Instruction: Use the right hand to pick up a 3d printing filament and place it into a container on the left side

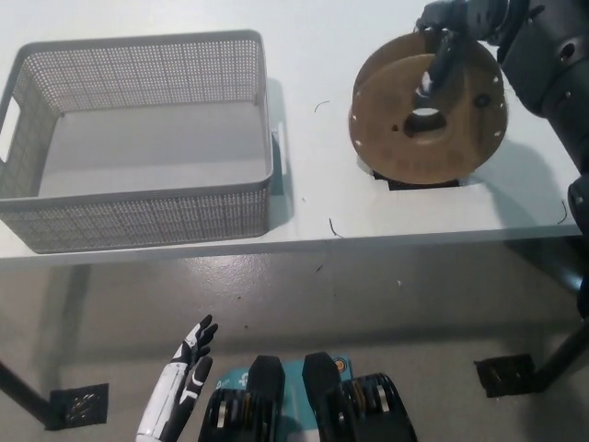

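The spool [428,110] stands on its edge near the right end of the table [313,226], close to the front edge, and it leans a little. Its flat brown side with a round hole in the middle faces the camera. The right hand [453,32] is at the top of the spool, on the far side. Its fingers [434,69] are bent over the upper rim, and one reaches down the brown face toward the hole, so the hand has the spool in its grip. A dark patch [423,182] lies on the table just under the spool. The basket [138,133] sits on the left part of the table, well apart from the spool. The left hand [184,378] hangs low below the front edge of the table, with fingers spread and holding nothing.
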`<control>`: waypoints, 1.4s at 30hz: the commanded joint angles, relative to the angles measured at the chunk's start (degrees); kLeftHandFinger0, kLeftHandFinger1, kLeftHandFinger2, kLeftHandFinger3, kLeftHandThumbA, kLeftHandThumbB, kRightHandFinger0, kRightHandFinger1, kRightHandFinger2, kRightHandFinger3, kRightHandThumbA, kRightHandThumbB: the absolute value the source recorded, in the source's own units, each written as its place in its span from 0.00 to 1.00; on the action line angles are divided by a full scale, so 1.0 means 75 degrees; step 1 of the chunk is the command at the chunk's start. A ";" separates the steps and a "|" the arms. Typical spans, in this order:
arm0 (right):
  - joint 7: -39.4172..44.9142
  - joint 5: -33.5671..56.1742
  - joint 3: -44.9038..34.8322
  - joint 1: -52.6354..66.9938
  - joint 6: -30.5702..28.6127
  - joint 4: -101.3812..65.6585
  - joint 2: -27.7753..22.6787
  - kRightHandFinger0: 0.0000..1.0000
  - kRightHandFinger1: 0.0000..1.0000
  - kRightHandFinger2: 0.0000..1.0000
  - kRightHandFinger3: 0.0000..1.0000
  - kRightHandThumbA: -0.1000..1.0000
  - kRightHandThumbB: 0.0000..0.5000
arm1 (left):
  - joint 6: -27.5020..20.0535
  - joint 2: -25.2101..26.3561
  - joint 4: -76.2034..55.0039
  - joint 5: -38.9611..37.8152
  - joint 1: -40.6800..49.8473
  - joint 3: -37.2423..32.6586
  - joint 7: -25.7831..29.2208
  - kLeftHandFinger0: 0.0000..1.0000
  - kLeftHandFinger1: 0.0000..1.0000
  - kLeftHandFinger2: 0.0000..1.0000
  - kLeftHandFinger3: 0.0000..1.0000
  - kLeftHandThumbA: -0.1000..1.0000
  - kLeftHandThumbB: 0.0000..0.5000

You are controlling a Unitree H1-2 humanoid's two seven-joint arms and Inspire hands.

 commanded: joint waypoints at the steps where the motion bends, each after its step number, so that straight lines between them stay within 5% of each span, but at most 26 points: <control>1: -0.2218 0.0048 -0.0352 0.0580 -0.0860 -0.0004 -0.0052 0.00 0.30 0.71 0.85 0.00 0.31 | -0.0289 0.0089 -0.0222 -0.0068 -0.0169 -0.0007 -0.0061 1.00 1.00 1.00 1.00 1.00 0.54; 2: -0.2315 0.0088 -0.0424 0.0590 -0.0906 -0.0007 -0.0083 0.00 0.38 0.88 0.94 0.00 0.30 | -0.0299 0.0090 -0.0214 -0.0053 -0.0172 -0.0008 -0.0054 1.00 1.00 1.00 1.00 1.00 0.54; 3: -0.2415 0.0150 -0.0519 0.0598 -0.0978 -0.0007 -0.0126 0.01 0.53 0.94 0.99 0.00 0.30 | -0.0315 0.0094 -0.0201 -0.0051 -0.0178 -0.0011 -0.0056 1.00 1.00 1.00 1.00 1.00 0.54; 5: -0.2529 0.0228 -0.0650 0.0594 -0.1034 0.0011 -0.0169 0.04 0.66 0.97 1.00 0.00 0.32 | -0.0325 0.0097 -0.0189 -0.0066 -0.0185 -0.0014 -0.0067 1.00 1.00 1.00 1.00 1.00 0.53; 15: -0.2805 0.0616 -0.1532 0.0305 -0.0884 0.0068 -0.0319 0.19 0.73 1.00 0.97 0.00 0.38 | -0.0318 0.0104 -0.0128 0.0007 -0.0197 -0.0025 -0.0036 1.00 1.00 1.00 1.00 1.00 0.52; 18: -0.2943 0.0856 -0.1915 0.0236 -0.0818 0.0045 -0.0344 0.15 0.56 0.80 0.94 0.00 0.38 | -0.0286 0.0109 -0.0163 -0.0019 -0.0185 -0.0034 -0.0063 1.00 1.00 1.00 1.00 1.00 0.51; 21: -0.3088 0.1200 -0.2403 0.0212 -0.0795 0.0014 -0.0367 0.09 0.60 0.99 0.99 0.00 0.36 | -0.0285 0.0118 -0.0150 -0.0063 -0.0183 -0.0027 -0.0081 1.00 1.00 1.00 1.00 1.00 0.49; 23: -0.3069 0.1912 -0.3247 0.0161 -0.0661 0.0003 -0.0370 0.13 0.77 1.00 1.00 0.00 0.30 | -0.0304 0.0131 -0.0138 -0.0075 -0.0186 -0.0024 -0.0090 1.00 1.00 1.00 1.00 1.00 0.47; 26: -0.3128 0.2399 -0.4150 0.0042 -0.0354 -0.0013 -0.0357 0.23 0.71 1.00 1.00 0.00 0.30 | -0.0336 0.0130 -0.0091 -0.0102 -0.0194 -0.0031 -0.0090 1.00 1.00 1.00 1.00 1.00 0.46; 30: -0.3022 0.3774 -0.6041 -0.0085 -0.0198 0.0041 -0.0363 0.11 0.59 0.97 1.00 0.00 0.30 | -0.0318 0.0115 -0.0115 -0.0040 -0.0163 -0.0028 -0.0062 1.00 1.00 1.00 1.00 1.00 0.49; 34: -0.2962 0.4127 -0.6852 -0.0184 -0.0006 0.0012 -0.0373 0.00 0.48 1.00 1.00 0.00 0.32 | -0.0337 0.0121 -0.0079 -0.0080 -0.0166 -0.0044 -0.0075 1.00 1.00 1.00 1.00 1.00 0.48; 42: -0.3127 0.5206 -0.8754 -0.0424 0.0356 0.0037 -0.0324 0.00 0.41 0.90 1.00 0.00 0.25 | -0.0337 0.0159 -0.0054 -0.0117 -0.0177 -0.0084 -0.0115 1.00 1.00 1.00 1.00 1.00 0.51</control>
